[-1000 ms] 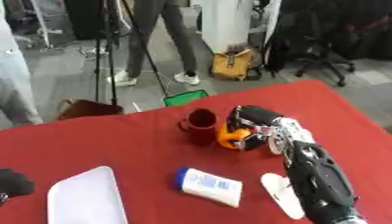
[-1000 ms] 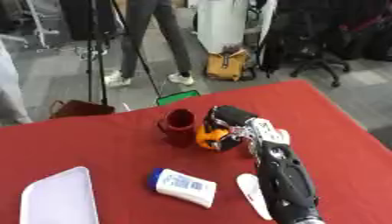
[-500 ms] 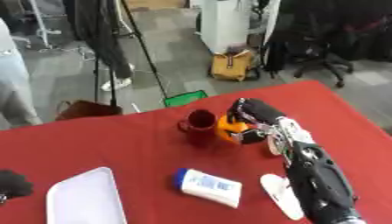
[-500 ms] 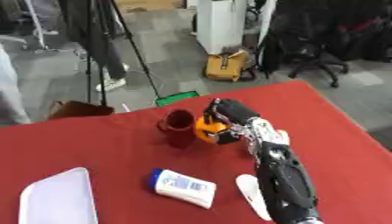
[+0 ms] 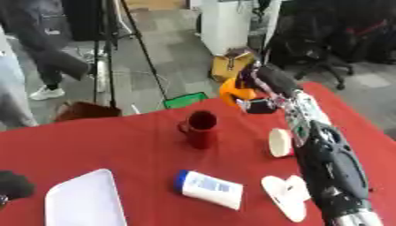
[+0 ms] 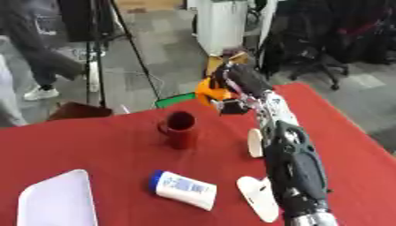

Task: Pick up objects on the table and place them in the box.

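Left eye view: right hand [image 5: 267,84] is raised above the far edge of the red table [image 5: 116,141], its arm running up from the lower right corner. Its fingers are curled round an orange thing [image 5: 234,89], which is off the cloth and in the air, seen against the grey floor beyond the table. A dark red mug [image 5: 201,128] stands upright on the table, below and left of the hand and apart from it. A white disc [image 5: 279,142] stands on edge just beside the forearm, to the mug's right. Nearer the camera a white bottle with a blue cap [image 5: 210,189] lies on its side, and to its right a white flat piece [image 5: 284,196] lies by the arm. A white tray [image 5: 86,201] lies at the lower left, its near end cut off by the frame. At the lower left edge a dark shape [image 5: 14,185] shows, probably the left hand; whether its fingers are open or closed I cannot tell. A green bin [image 5: 184,99] sits on the floor past the table

Right eye view: the same hand [image 6: 238,79] grasps the orange thing [image 6: 210,91] high over the far edge. The mug [image 6: 179,128] stands left of the arm, the disc [image 6: 254,142] beside the forearm, the bottle [image 6: 183,188] near the front, the tray [image 6: 54,201] at the lower left. The left hand does not show here
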